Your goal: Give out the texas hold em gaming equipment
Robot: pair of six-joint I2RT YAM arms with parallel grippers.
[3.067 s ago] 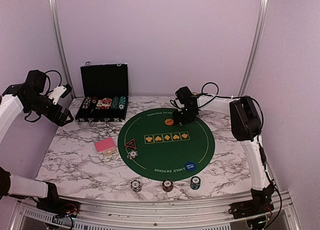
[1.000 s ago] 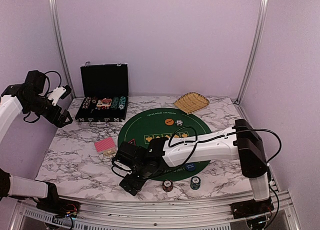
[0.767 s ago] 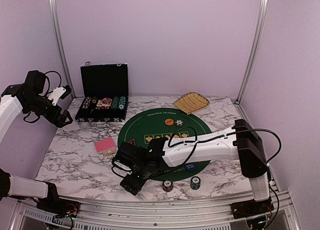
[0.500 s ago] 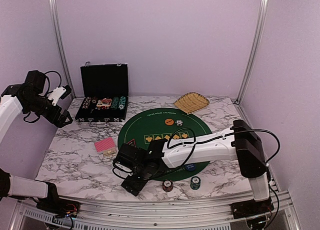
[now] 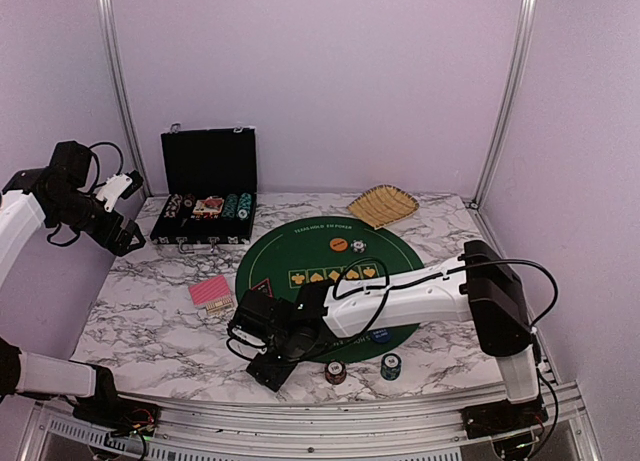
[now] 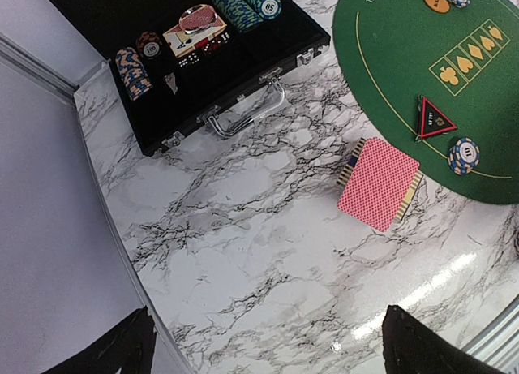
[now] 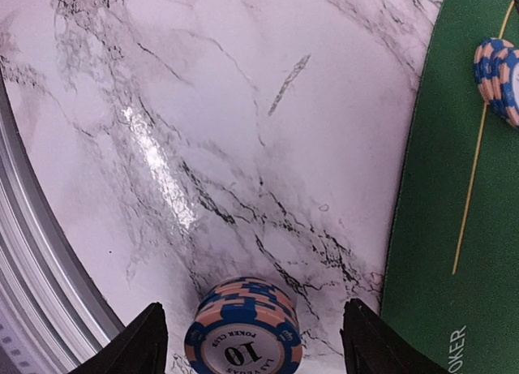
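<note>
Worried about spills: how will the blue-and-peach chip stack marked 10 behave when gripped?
The chip stack looks like several loose discs, so a pinch may shear it or drop lower chips. The marble table is glossy; a nudge probably slides it. Fallen chips could roll.

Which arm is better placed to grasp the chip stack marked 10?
Right: the right end effector has a finger on each side of the chip stack. The left end effector hangs far off at the left.
</note>
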